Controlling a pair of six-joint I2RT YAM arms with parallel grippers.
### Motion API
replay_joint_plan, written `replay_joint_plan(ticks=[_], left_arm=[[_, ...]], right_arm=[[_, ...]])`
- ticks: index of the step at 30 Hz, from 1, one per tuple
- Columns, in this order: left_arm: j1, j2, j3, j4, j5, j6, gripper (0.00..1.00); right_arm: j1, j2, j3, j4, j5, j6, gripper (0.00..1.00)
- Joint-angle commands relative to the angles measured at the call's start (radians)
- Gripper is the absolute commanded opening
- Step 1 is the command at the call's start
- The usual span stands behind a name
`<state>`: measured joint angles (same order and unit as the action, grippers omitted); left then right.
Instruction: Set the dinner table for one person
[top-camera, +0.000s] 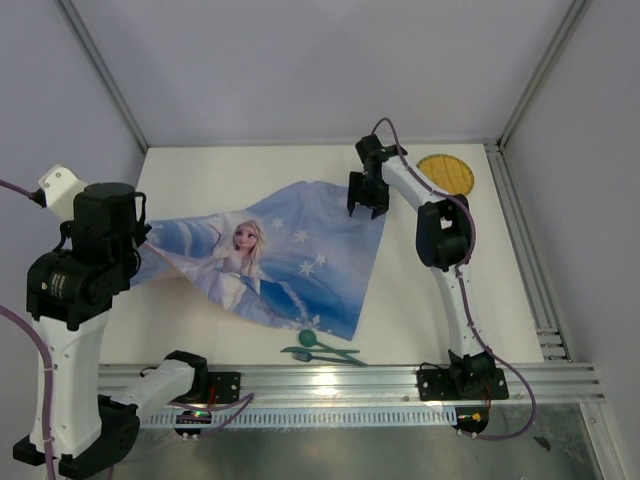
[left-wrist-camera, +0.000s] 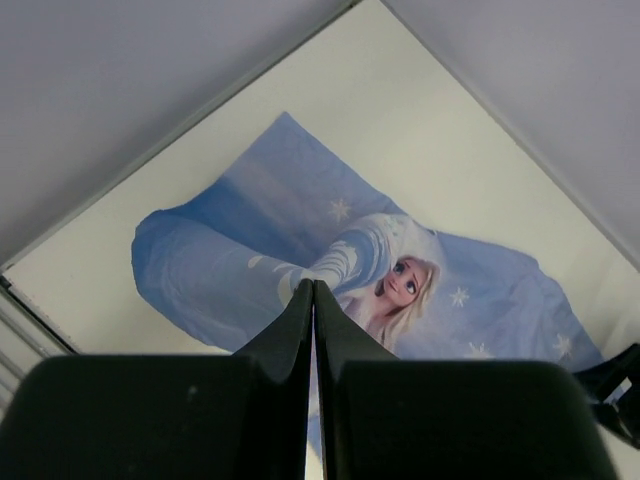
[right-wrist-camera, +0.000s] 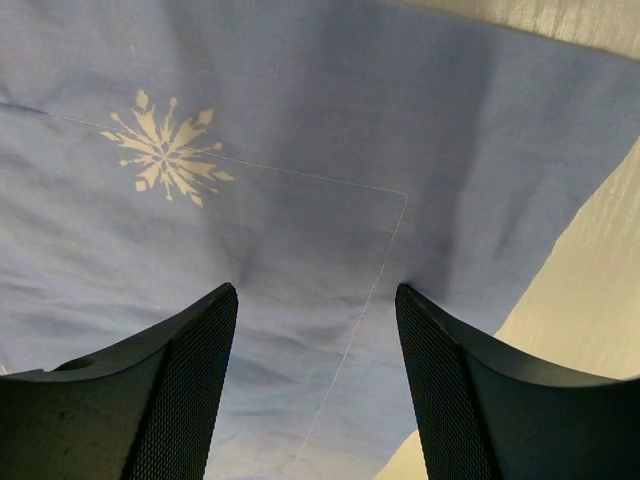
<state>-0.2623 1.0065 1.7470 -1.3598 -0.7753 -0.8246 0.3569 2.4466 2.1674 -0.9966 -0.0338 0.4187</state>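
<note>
The dinner table is a white top framed by silver rails. A blue cloth printed with a blonde girl lies spread and rumpled across its middle. My right gripper hangs open just over the cloth's far right corner. In the right wrist view its jaws straddle blue fabric with nothing between them. My left gripper is shut, its fingertips pinching the cloth's left corner. In the top view the left arm hides that gripper.
A round yellow disc lies at the far right corner. A green spoon and fork rest near the front rail, just below the cloth's near corner. Grey walls enclose the table on three sides.
</note>
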Motion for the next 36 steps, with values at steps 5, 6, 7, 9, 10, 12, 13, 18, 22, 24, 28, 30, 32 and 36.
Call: replay_joint_plan(ticks=[5, 6, 7, 9, 10, 12, 13, 18, 22, 24, 28, 30, 32, 36], left_arm=[[0.001, -0.115, -0.041, 0.027, 0.237, 0.117, 0.01], [0.001, -0.123, -0.043, 0.039, 0.252, 0.120, 0.01], [0.001, -0.129, -0.044, 0.041, 0.264, 0.123, 0.01], [0.001, -0.131, -0.037, 0.030, 0.268, 0.119, 0.01], [0.001, -0.129, -0.034, 0.010, 0.272, 0.113, 0.00], [0.001, -0.121, -0.023, -0.007, 0.280, 0.102, 0.00], [0.001, -0.118, -0.021, -0.019, 0.283, 0.097, 0.00], [0.001, -0.124, -0.020, -0.024, 0.318, 0.079, 0.00], [0.001, -0.132, -0.026, -0.009, 0.346, 0.078, 0.00], [0.001, -0.135, -0.027, -0.002, 0.352, 0.074, 0.00], [0.001, -0.150, -0.030, -0.007, 0.355, 0.067, 0.00], [0.001, -0.158, -0.040, -0.009, 0.355, 0.062, 0.00], [0.001, -0.167, -0.056, -0.004, 0.366, 0.051, 0.00], [0.001, -0.170, -0.092, 0.008, 0.387, 0.044, 0.00]], right_arm=[[-0.027, 0.089, 0.043, 0.046, -0.051, 0.008, 0.69], [-0.029, 0.104, 0.063, 0.049, -0.061, 0.006, 0.69], [-0.029, 0.110, 0.071, 0.055, -0.067, 0.006, 0.69], [-0.030, 0.120, 0.088, 0.072, -0.080, 0.006, 0.69], [-0.030, 0.127, 0.091, 0.090, -0.093, 0.005, 0.69], [-0.030, 0.137, 0.114, 0.099, -0.103, 0.008, 0.70], [-0.030, 0.149, 0.124, 0.096, -0.104, 0.008, 0.70], [-0.035, 0.161, 0.158, 0.098, -0.117, 0.006, 0.70], [-0.041, 0.154, 0.166, 0.108, -0.132, 0.003, 0.71], [-0.052, 0.158, 0.187, 0.113, -0.143, 0.003, 0.74], [-0.067, 0.155, 0.197, 0.151, -0.189, -0.003, 0.74], [-0.072, 0.141, 0.177, 0.196, -0.205, -0.023, 0.74], [-0.072, 0.077, 0.081, 0.261, -0.236, -0.038, 0.75], [-0.070, -0.171, -0.232, 0.606, -0.265, -0.038, 0.75]])
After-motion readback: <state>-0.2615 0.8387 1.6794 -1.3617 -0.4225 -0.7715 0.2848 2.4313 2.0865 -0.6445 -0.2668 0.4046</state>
